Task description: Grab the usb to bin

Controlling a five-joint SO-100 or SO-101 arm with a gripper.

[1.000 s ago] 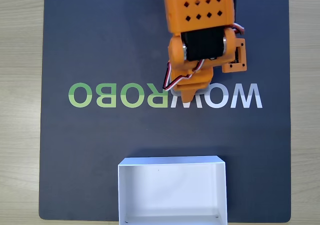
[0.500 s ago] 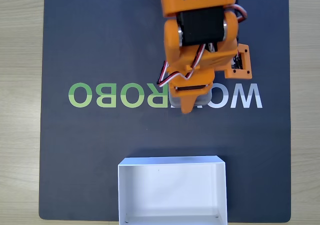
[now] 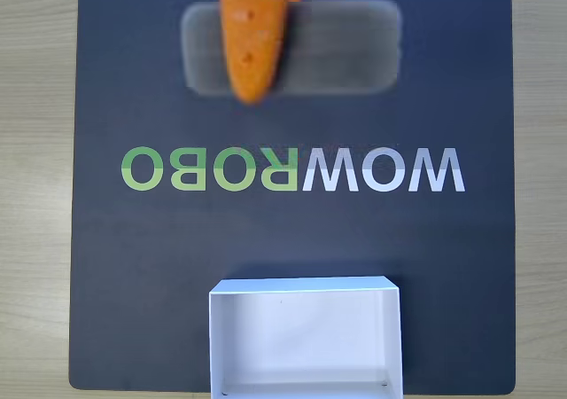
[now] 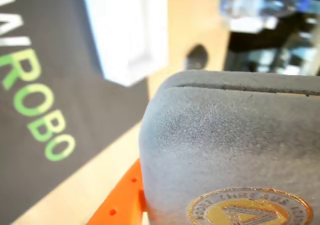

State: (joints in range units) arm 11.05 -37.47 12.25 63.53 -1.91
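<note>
In the fixed view, going left to right along the top of the dark mat with the mirrored green-and-white lettering (image 3: 292,170), a blurred orange plastic finger of the gripper (image 3: 254,40) crosses in front of a soft grey band, which is the dark grey, felt-textured, rounded-square case with a gold triangle emblem, the usb (image 3: 341,46), seen very close to the lens. Half a second ago the arm was low over the lettering with the case under its tip; now the case has been lifted clear of the mat and carried high, so I judge the pick made and only the carry to the shallow white rectangular box, the bin (image 3: 306,285), at the bottom edge remaining. The bin looks empty. In the wrist view the bin (image 4: 131,32) lies upper left and the usb (image 4: 225,145) fills the right, an orange finger (image 4: 122,200) pressed against its lower left edge: the gripper is closed around the case. Its apparent long axis runs left-right in the fixed view, emblem face toward the wrist camera.
</note>
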